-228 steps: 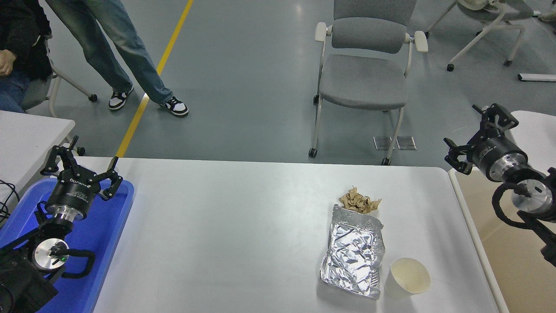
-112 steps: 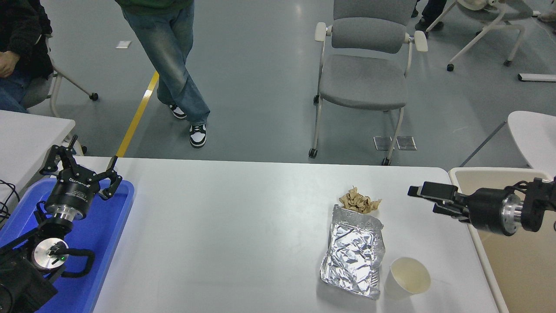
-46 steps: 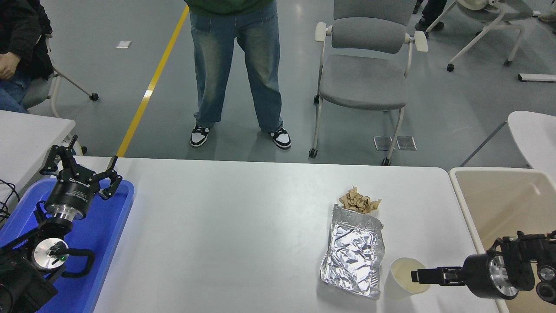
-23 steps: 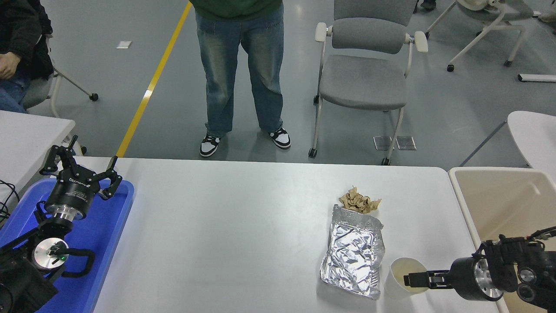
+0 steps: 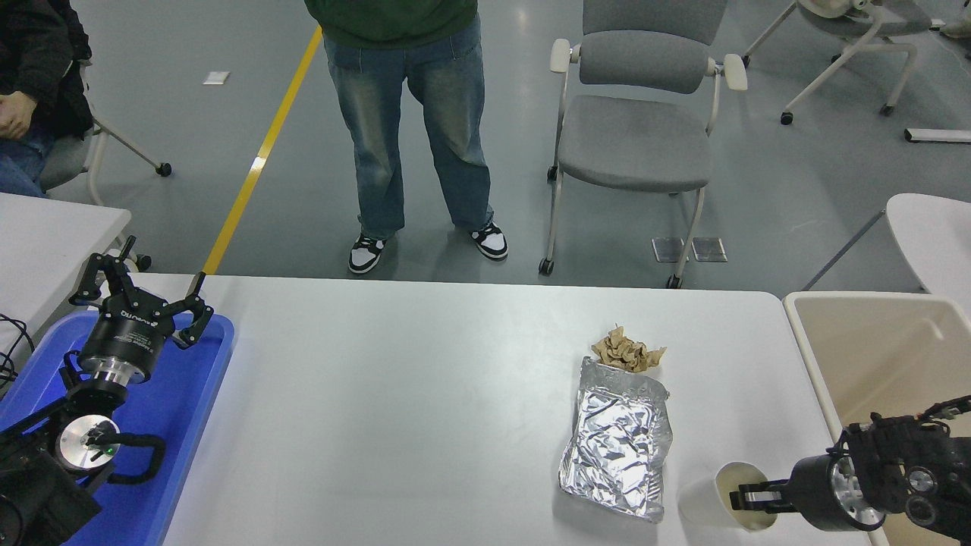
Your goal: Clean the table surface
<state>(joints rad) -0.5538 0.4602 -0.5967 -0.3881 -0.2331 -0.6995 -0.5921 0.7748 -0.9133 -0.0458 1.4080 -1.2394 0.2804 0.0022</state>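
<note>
The white table surface [image 5: 425, 394] holds a crumpled silver foil bag [image 5: 618, 440], a wad of brown paper [image 5: 626, 350] just behind the bag, and a white paper cup [image 5: 705, 502] near the front right edge. My right gripper [image 5: 747, 498] comes in from the lower right. Its fingers are closed on the cup's rim, one reaching inside, and the cup is tipped with its mouth toward the gripper. My left gripper [image 5: 144, 292] is open and parked over the blue tray [image 5: 205, 387] at the lower left.
A beige bin [image 5: 872, 349] stands against the table's right end. A person in jeans [image 5: 410, 114] stands at the far side, with a grey chair [image 5: 637, 129] next to them. A seated person [image 5: 23, 91] is at the far left.
My right gripper swung down from the far right to the cup, closed on its rim, and has tipped and drawn it slightly right. The person walked over to the table's far side.
</note>
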